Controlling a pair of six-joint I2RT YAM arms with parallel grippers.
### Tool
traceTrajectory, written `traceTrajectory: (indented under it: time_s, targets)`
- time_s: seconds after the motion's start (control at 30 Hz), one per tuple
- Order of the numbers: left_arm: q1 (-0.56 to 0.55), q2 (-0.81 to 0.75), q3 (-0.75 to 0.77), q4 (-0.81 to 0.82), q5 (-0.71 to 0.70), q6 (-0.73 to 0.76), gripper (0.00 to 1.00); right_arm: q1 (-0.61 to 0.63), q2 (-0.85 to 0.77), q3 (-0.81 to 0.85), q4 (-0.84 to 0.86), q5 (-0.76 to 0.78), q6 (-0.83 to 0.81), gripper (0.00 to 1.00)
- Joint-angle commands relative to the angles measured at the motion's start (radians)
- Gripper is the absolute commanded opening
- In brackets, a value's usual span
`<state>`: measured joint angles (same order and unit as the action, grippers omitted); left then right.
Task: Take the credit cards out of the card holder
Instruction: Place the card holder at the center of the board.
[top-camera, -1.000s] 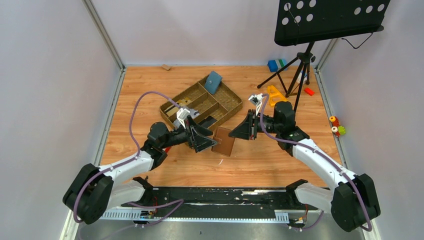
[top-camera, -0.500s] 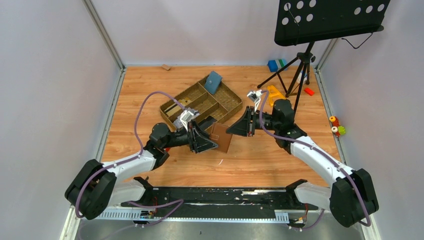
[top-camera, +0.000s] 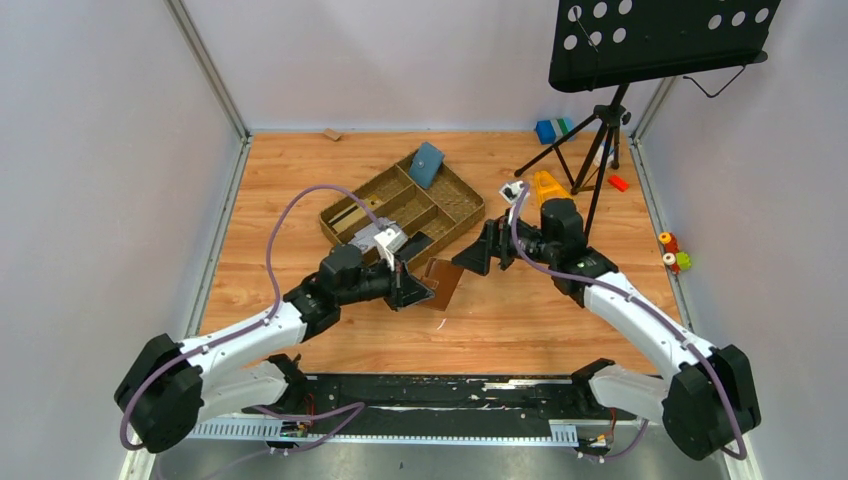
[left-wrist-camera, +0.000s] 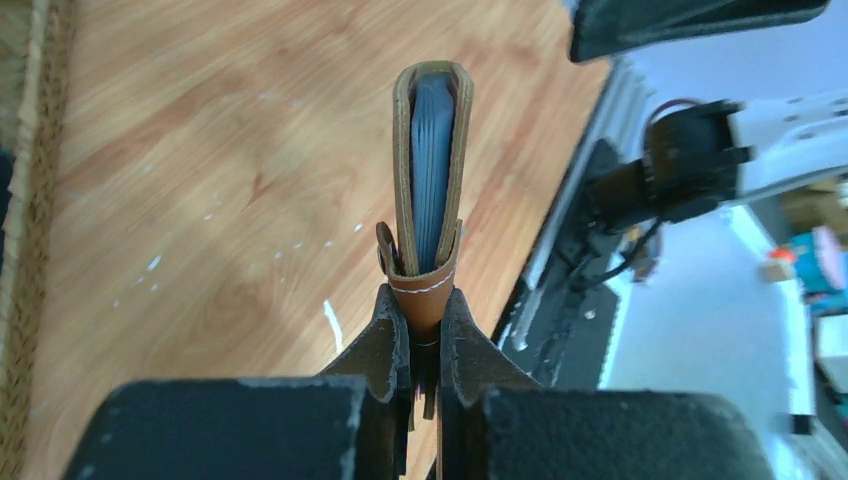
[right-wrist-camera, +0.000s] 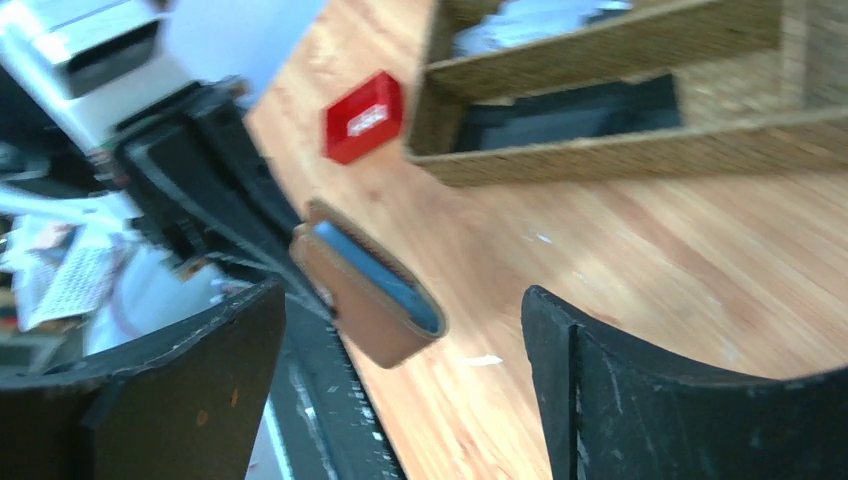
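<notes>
Subject: card holder (left-wrist-camera: 432, 170), small, brown, leather-look, pale stitching along the edge, folded shut. Edge-on in the left wrist view, grey-blue sleeves sit stacked between the two brown covers. A small closing tab (left-wrist-camera: 385, 258) sticks out at its lower left. Left gripper (left-wrist-camera: 425, 330) pinches it by the lower end, jaws pressed together on the leather. From above it sits tilted over the wooden worktop (top-camera: 300, 190), just on the near side of the woven tray (top-camera: 478, 212), between the two arms. Right gripper (top-camera: 478, 258) stands spread wide, facing the free end, near but apart from it.

Hard to make out:
- Cards inside the sleeves: only edges show.
- Pinched end is hidden inside the left gripper.
- Whether the card holder touches the worktop: no, it is held clear above it.
- Right wrist view is blurred; a red block (right-wrist-camera: 362, 117) lies beside the tray there.
</notes>
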<state>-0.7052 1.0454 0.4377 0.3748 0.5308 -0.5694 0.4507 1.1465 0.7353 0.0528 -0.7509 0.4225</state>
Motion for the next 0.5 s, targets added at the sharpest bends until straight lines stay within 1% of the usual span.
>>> traceTrajectory:
  time_s: [0.0, 0.07, 0.13, 0.2, 0.27, 0.37, 0.4, 0.47]
  targets:
    - [-0.149, 0.002, 0.158, -0.381, -0.394, 0.223, 0.00, -0.015, -0.114, 0.031, -0.254, 0.335, -0.105, 0.91]
    - [-0.229, 0.047, 0.226, -0.511, -0.582, 0.277, 0.00, -0.024, -0.168, 0.010, -0.287, 0.419, -0.093, 0.92]
    - [-0.289, 0.107, 0.288, -0.582, -0.730, 0.294, 0.00, -0.024, -0.219, -0.008, -0.318, 0.504, -0.072, 0.93]
    - [-0.335, 0.185, 0.362, -0.659, -0.831, 0.301, 0.00, -0.026, -0.264, -0.024, -0.341, 0.580, -0.055, 0.94]
    - [-0.379, 0.275, 0.465, -0.780, -0.933, 0.301, 0.00, -0.027, -0.299, -0.033, -0.372, 0.652, -0.033, 0.97]
    - [-0.442, 0.437, 0.627, -0.956, -1.099, 0.293, 0.00, -0.030, -0.330, -0.048, -0.406, 0.681, -0.027, 0.97]
    - [-0.457, 0.477, 0.663, -0.993, -1.123, 0.282, 0.00, -0.031, -0.334, -0.053, -0.411, 0.684, -0.022, 0.97]
    - [-0.467, 0.543, 0.701, -1.030, -1.101, 0.257, 0.00, -0.033, -0.332, -0.057, -0.432, 0.700, -0.006, 0.97]
